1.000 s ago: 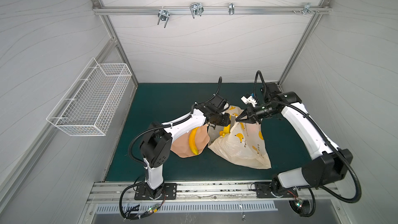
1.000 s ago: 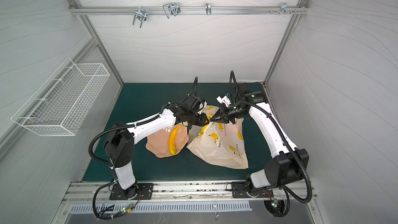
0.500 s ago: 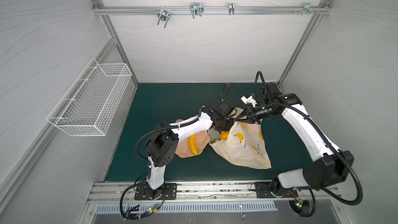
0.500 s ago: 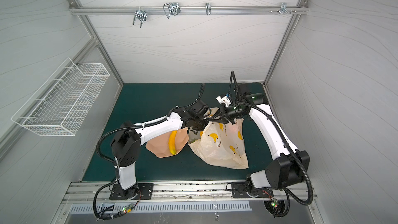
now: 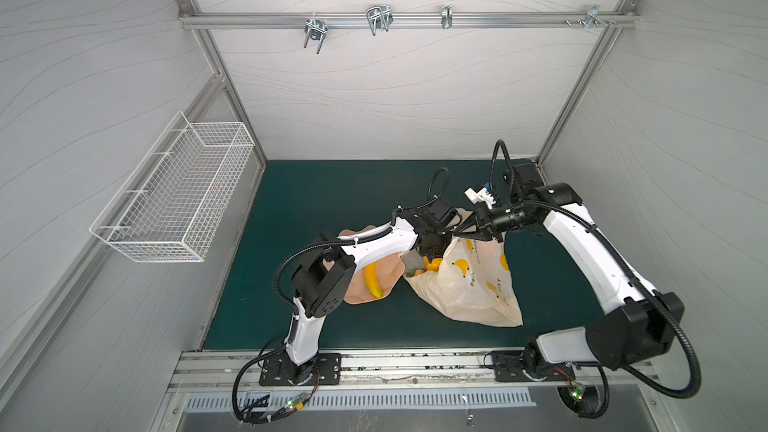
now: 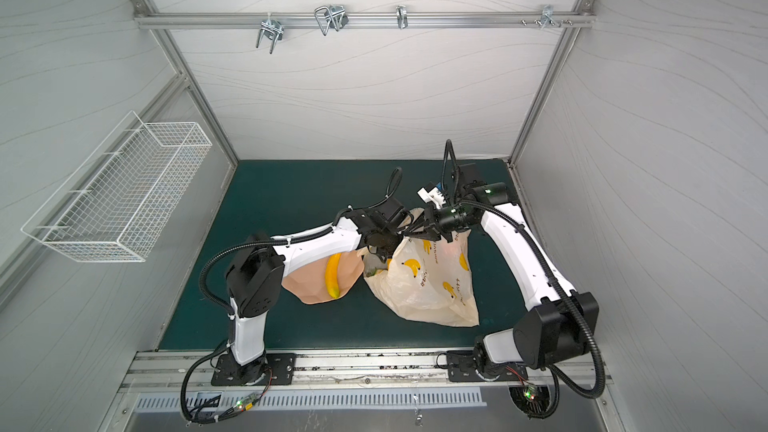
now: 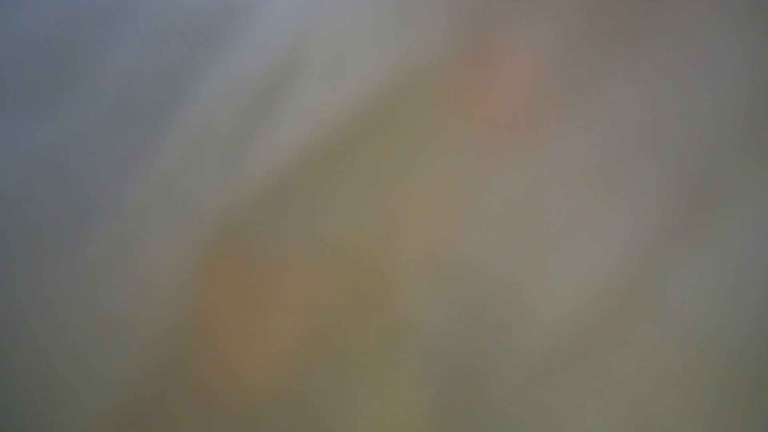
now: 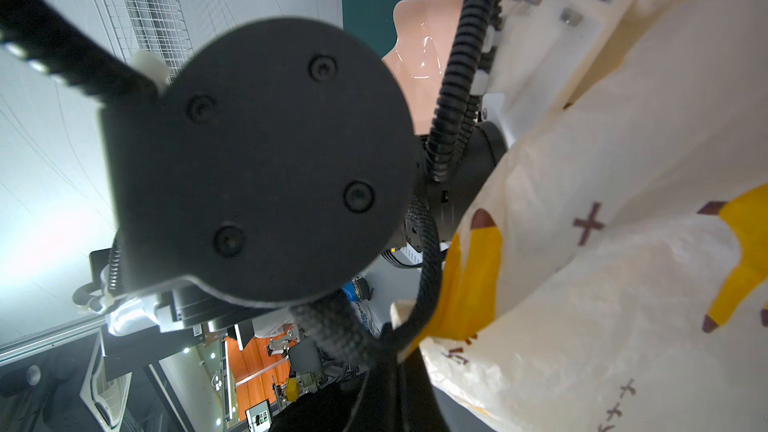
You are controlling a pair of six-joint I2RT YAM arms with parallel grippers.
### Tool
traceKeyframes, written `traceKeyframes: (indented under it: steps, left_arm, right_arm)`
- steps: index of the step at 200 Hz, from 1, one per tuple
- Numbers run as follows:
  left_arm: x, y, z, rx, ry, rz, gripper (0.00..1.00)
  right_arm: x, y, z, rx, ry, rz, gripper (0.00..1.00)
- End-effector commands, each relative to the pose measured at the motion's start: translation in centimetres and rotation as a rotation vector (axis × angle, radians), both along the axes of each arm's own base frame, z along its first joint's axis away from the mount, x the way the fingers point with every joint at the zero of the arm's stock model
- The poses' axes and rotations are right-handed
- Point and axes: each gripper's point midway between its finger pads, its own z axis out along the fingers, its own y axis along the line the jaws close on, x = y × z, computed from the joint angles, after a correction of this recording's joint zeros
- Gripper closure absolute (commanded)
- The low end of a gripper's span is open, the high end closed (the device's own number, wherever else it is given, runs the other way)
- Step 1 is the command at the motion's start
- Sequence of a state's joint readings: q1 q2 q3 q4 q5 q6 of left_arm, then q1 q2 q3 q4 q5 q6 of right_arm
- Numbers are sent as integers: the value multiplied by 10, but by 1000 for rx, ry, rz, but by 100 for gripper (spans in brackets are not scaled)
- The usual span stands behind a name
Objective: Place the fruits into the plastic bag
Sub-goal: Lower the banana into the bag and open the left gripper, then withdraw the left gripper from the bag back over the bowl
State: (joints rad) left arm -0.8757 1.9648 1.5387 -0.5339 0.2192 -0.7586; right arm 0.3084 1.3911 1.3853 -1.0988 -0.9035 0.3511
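Note:
The plastic bag (image 5: 469, 292) (image 6: 428, 284), cream with banana prints, lies right of centre on the green mat. My right gripper (image 5: 457, 233) (image 8: 395, 347) is shut on the bag's upper edge and holds the mouth up. My left gripper (image 5: 428, 255) (image 6: 376, 252) reaches into that mouth. The left wrist view is all blur, so its jaws cannot be read. An orange-yellow fruit (image 5: 433, 264) and a bit of green leaf (image 5: 412, 272) show inside the mouth. A yellow banana (image 5: 372, 280) (image 6: 332, 275) lies on the pink plate (image 5: 357, 295).
The pink plate (image 6: 309, 288) sits just left of the bag, partly under my left arm. A white wire basket (image 5: 178, 197) hangs on the left wall. My left arm's black wrist housing (image 8: 266, 160) fills much of the right wrist view.
My left gripper has moved a little rightward and deeper down into the bag's mouth. My right gripper has kept its hold on the bag's edge.

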Motion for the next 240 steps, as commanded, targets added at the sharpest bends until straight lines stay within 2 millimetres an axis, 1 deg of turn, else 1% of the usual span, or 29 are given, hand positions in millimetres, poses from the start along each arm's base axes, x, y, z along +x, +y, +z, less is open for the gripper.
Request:
traceKeyframes:
  steps: [1, 18, 24, 43, 85, 135, 171, 199, 240]
  left_arm:
    - [2, -4, 12, -16, -10, 20, 45]
    - [1, 0, 18, -17, -20, 26, 34]
    - [1, 1, 20, -17, -23, 25, 27]
    - [2, 4, 28, -23, -33, 25, 23]
    - [4, 18, 51, -32, -55, 25, 22]
    - [2, 60, 62, 75, -75, 12, 24]
    - [1, 79, 77, 91, -102, -48, 25]
    - [-8, 94, 76, 157, -121, -147, 25]
    - [-9, 122, 76, 265, -168, -215, 26]
  right_arm:
    - [-9, 2, 9, 30, -20, 18, 100]
    - [-9, 1, 10, 29, -23, 18, 100]
    - [-9, 1, 11, 27, -26, 18, 100]
    - [-9, 0, 11, 21, -27, 14, 100]
    - [-8, -4, 12, 9, -28, 3, 100]
    - [-7, -8, 13, -2, -30, -9, 100]
    - [-7, -9, 12, -8, -29, -10, 100]
    - [-6, -10, 12, -12, -30, -13, 100]
    - [-5, -11, 12, -18, -32, -16, 100]
